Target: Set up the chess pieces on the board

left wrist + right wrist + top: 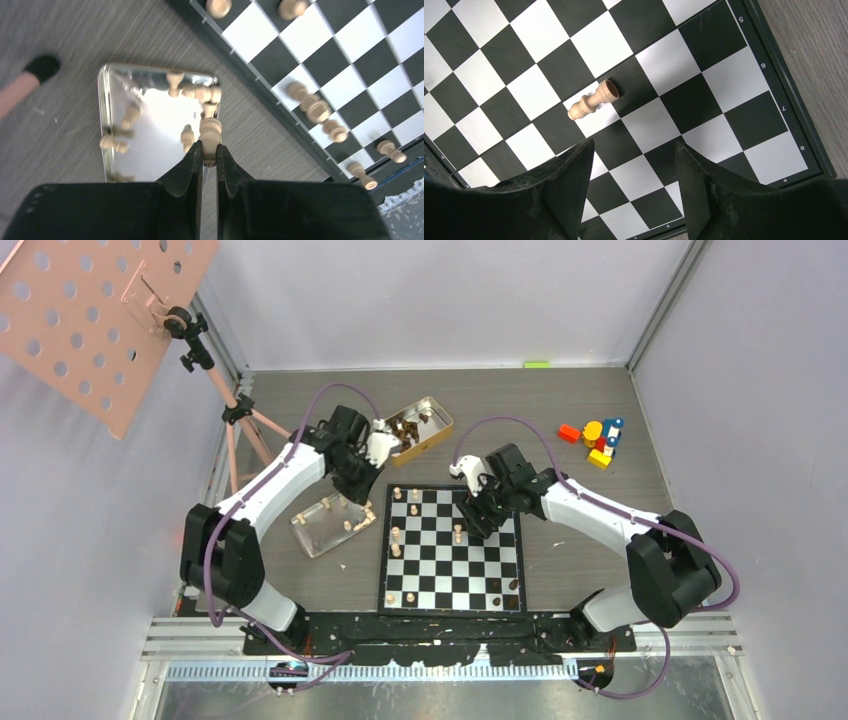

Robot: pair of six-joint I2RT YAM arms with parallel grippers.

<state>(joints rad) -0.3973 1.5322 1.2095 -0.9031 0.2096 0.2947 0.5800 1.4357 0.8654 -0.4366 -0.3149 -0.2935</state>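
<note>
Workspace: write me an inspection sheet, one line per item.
Surface: grey wood-grain table.
Job's things: board holds few chess pieces; more lie in the clear tray and gold tin.
Clutter: toy blocks, far right.
Grippers: left gripper shut on a pale piece over the tray; right gripper open above a seemingly toppled piece.
Cables: purple cables arch clear of the board.
Surroundings: pink panel on a tripod, far left.
</note>
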